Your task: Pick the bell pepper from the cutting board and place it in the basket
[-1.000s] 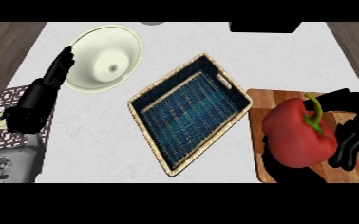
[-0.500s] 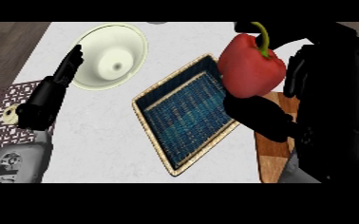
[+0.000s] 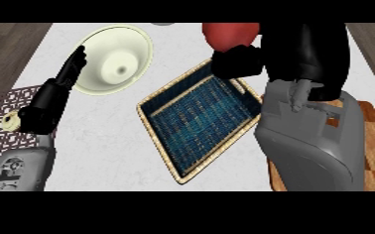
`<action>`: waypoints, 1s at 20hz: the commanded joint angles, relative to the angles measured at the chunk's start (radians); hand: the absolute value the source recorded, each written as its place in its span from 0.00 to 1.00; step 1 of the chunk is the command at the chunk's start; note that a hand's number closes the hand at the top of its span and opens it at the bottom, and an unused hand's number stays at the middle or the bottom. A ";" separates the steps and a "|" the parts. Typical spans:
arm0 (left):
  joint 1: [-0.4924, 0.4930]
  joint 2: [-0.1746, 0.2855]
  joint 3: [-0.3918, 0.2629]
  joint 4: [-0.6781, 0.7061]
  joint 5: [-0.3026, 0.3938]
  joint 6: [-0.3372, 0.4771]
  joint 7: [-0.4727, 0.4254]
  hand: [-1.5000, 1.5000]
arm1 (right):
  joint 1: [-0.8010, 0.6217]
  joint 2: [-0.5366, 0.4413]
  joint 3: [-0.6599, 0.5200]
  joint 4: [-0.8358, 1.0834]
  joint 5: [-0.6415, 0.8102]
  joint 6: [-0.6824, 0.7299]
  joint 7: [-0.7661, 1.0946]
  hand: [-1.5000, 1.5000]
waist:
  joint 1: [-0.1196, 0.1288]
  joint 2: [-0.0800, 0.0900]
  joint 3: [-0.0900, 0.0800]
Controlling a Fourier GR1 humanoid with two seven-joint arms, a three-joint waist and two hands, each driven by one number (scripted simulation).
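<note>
Bright, even light on the pale counter [image 3: 110, 139]; soft shading inside the basket [image 3: 198, 124].

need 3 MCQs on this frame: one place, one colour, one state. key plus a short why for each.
1. Where is the bell pepper?
A held in the right hand, by the basket's far corner
B lying flat inside it
C out of view

2. Colour of the basket's inside?
A red
B green
C blue

3. The left hand is:
A curled round the pepper
B open beside the plate
C under the basket

Key: A, black fingers wrap the red pepper; C, blue weave inside a tan rim; B, fingers straight, holding nothing.
</note>
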 commanded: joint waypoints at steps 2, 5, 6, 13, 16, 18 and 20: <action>0.013 0.010 0.012 0.013 -0.010 0.008 -0.006 0.50 | -0.064 0.007 -0.003 0.128 -0.010 0.181 0.262 1.00 | -0.024 -0.010 0.000; 0.014 -0.003 0.005 -0.021 -0.002 0.010 0.014 0.50 | -0.064 0.007 0.004 0.175 -0.004 0.226 0.254 1.00 | -0.029 -0.013 0.002; 0.016 -0.009 0.001 0.008 -0.016 0.020 -0.001 0.50 | -0.114 0.007 -0.023 0.212 0.003 0.246 0.243 1.00 | -0.033 -0.008 0.001; 0.019 -0.012 0.007 0.005 -0.019 0.029 -0.005 0.50 | -0.146 0.007 -0.048 0.250 -0.170 0.238 0.261 0.00 | -0.025 -0.011 0.002; 0.038 0.023 0.032 0.034 0.004 -0.011 -0.059 0.50 | -0.152 0.007 -0.030 0.287 -0.203 0.143 0.262 0.00 | -0.018 -0.004 0.002; 0.044 0.032 0.049 0.043 0.007 -0.010 -0.073 0.50 | -0.153 0.007 -0.031 0.255 -0.190 0.102 0.262 0.00 | -0.027 -0.005 0.002; -0.020 0.035 0.048 -0.024 0.039 -0.031 0.056 0.50 | -0.164 0.007 -0.014 0.220 -0.169 0.038 0.262 0.00 | -0.027 -0.009 0.004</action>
